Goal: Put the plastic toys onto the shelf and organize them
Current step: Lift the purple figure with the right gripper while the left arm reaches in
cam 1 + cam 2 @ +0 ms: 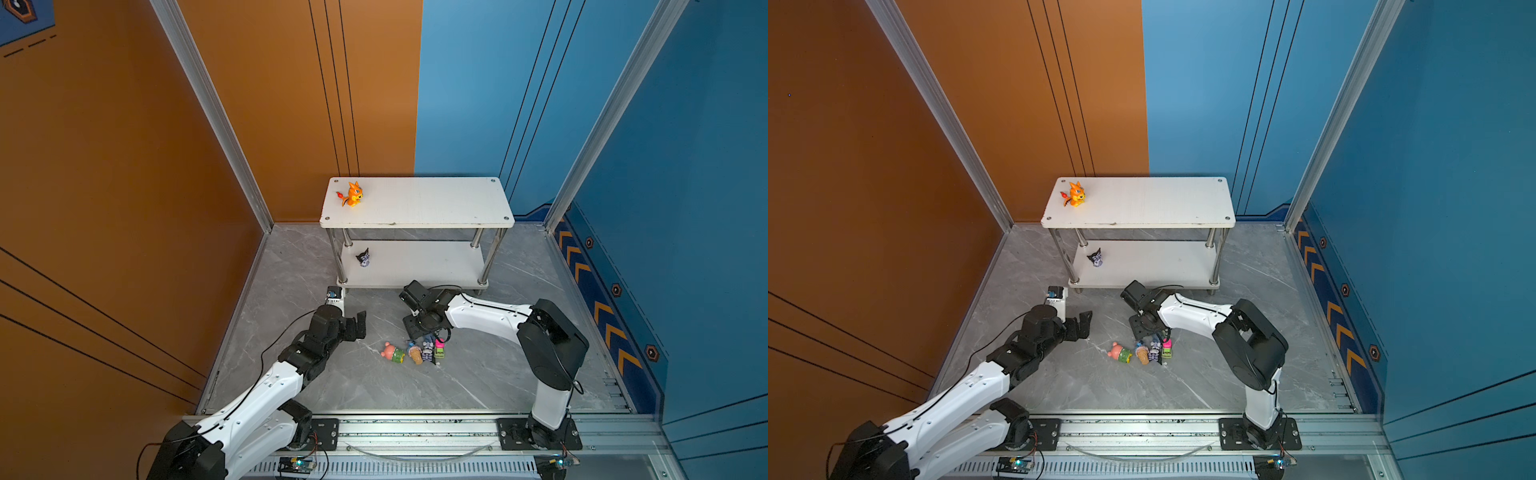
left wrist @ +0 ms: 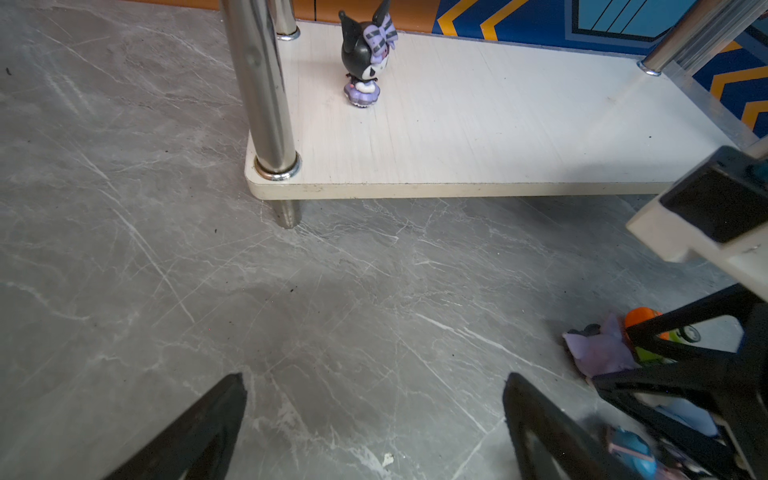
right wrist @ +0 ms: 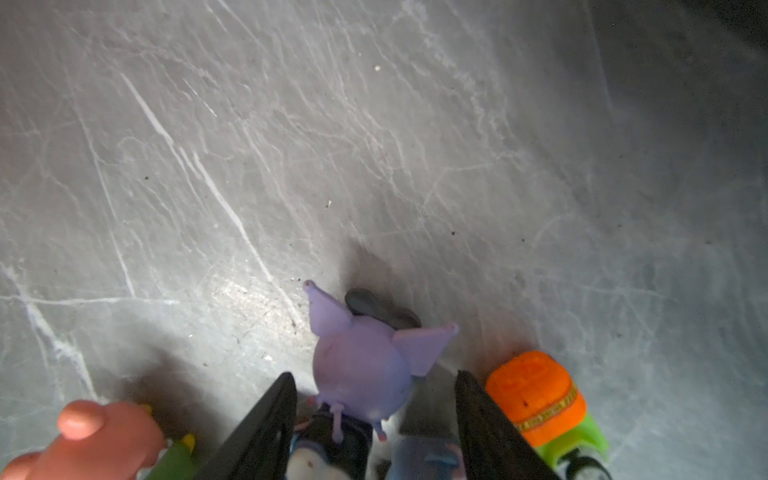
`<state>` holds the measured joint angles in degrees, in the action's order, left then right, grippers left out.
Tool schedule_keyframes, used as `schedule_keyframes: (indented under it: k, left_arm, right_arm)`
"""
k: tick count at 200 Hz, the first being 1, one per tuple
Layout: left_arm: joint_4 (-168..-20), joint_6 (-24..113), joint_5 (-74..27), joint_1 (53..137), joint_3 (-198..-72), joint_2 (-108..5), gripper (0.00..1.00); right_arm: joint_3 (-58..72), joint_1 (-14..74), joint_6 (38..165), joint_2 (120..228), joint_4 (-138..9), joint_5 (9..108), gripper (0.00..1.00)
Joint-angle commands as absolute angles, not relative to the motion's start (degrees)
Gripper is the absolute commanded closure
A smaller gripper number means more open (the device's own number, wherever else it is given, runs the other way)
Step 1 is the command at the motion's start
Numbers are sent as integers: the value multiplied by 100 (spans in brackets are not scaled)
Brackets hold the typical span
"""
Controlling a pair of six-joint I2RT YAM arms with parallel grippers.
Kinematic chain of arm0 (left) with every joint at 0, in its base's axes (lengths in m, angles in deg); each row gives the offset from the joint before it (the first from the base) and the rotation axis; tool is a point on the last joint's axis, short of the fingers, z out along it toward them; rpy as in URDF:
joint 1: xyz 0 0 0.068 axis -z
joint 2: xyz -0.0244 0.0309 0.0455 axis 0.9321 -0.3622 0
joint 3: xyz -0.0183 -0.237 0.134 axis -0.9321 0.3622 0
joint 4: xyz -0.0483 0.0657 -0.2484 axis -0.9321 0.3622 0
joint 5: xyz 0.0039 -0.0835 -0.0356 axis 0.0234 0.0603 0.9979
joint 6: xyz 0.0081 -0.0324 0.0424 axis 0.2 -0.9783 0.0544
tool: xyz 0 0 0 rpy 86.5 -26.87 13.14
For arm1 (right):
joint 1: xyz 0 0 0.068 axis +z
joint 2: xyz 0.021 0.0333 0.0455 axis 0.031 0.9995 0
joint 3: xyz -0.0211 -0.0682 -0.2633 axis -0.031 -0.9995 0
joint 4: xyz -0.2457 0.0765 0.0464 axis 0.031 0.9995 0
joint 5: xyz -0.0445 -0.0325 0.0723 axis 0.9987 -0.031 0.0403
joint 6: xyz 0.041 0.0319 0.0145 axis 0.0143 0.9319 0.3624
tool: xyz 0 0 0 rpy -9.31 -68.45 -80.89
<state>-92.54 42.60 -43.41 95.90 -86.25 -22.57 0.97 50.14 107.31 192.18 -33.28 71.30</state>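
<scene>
Right wrist view, Operator: what lies between the fingers?

Technician: A purple imp [image 3: 365, 374], on the floor [image 3: 291, 145]. The right gripper [image 3: 374, 376] straddles its head with the jaws part-open. A gap shows on each side, so there is no grip yet.

Operator: What crowds it?

Technician: An orange car [image 3: 536, 390] sits just outside one finger [image 3: 490, 424]. A bear [image 3: 95, 440] lies near the other. More toys sit close under the imp; I cannot tell which parts belong to which.

Operator: How should the gripper close?

Technician: My judgement: centre on the head below the ears, close slowly, then lift straight up. The head looks round and smooth, so an off-centre pinch will likely squeeze it out. Keep the outer finger off the car. Confirm that only one toy rises.

Operator: Where does it go?

Technician: The shelf [image 1: 415, 203] stands behind the toys, well apart. A dragon [image 1: 352, 194] stands at the left end of the top board. A second imp [image 1: 364, 257] stands at the left end of the lower board. Setting this imp beside that one would group like with like.

Operator: And the left arm?

Technician: The left gripper [image 1: 356, 326] hovers wide open and empty near the shelf's front-left leg.
</scene>
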Motion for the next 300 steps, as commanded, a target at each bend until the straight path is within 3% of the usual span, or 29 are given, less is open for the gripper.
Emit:
schedule_keyframes:
  k: [1,58,136,162,204,265,300]
  left_arm:
    - [-9308,4332,-4473,9636,-8733,-2237,2]
    - [-9198,4394,-4485,9636,-8754,-2180,2]
    - [-9160,4385,-4521,9636,-8677,-2067,2]
    - [-9169,4389,-4504,9635,-8669,-2066,2]
    - [-9211,4391,-4305,9636,-8682,-2101,2]
    - [-10507,4358,-2287,9635,-8444,-2119,2]
    - [-10930,4065,-1056,9650,-8778,-2418,2]
  right_arm:
    - [173,4993,10892,19264,-3157,7102,38]
    - [615,4988,10949,19646,-2913,7136,42]
    - [601,4978,10914,19697,-2764,7071,61]
    - [471,4992,10835,19478,-2894,7093,69]
    - [-182,4900,10422,18477,-3864,6679,73]
    - [-2058,4309,9408,16668,-6253,4454,72]
    - [-2580,4033,8939,16226,-6592,3991,72]
